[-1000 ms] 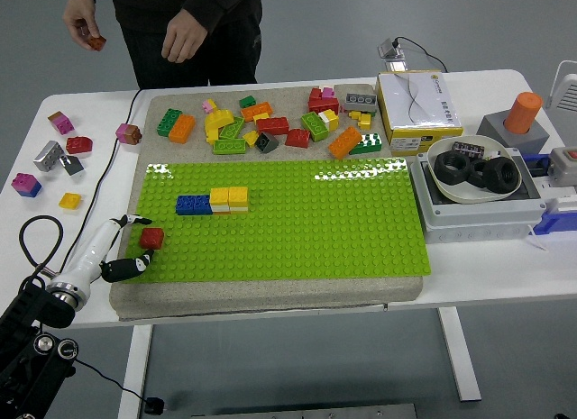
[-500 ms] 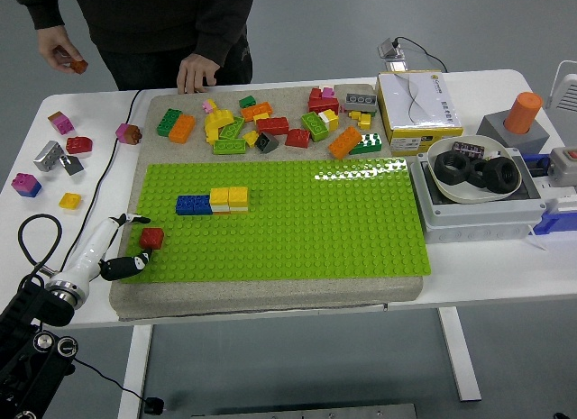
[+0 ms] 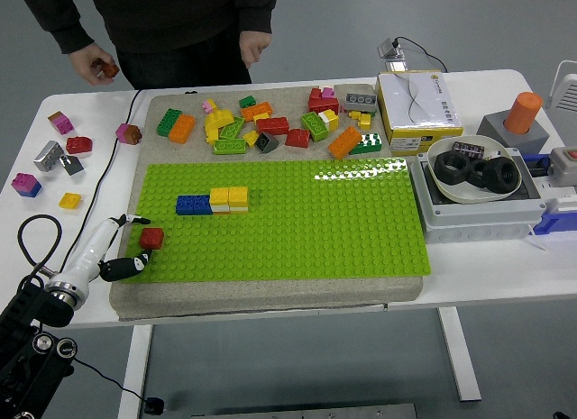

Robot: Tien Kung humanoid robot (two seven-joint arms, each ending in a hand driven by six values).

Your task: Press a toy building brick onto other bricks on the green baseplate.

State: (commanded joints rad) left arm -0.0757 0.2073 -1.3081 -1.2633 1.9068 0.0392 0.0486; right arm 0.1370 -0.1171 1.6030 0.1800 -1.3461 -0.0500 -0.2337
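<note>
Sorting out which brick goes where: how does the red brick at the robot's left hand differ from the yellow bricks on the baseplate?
The red brick is one small brick near the green baseplate's left edge, between the left hand's fingers; the yellow bricks form a wider, stacked group further in, untouched. The red brick stands alone; the yellow bricks adjoin a blue brick. Both sit on the baseplate.

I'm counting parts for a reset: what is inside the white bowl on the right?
The white bowl holds three black rubber tyres and a small dark block at the back. Anything beneath the tyres is covered.
</note>
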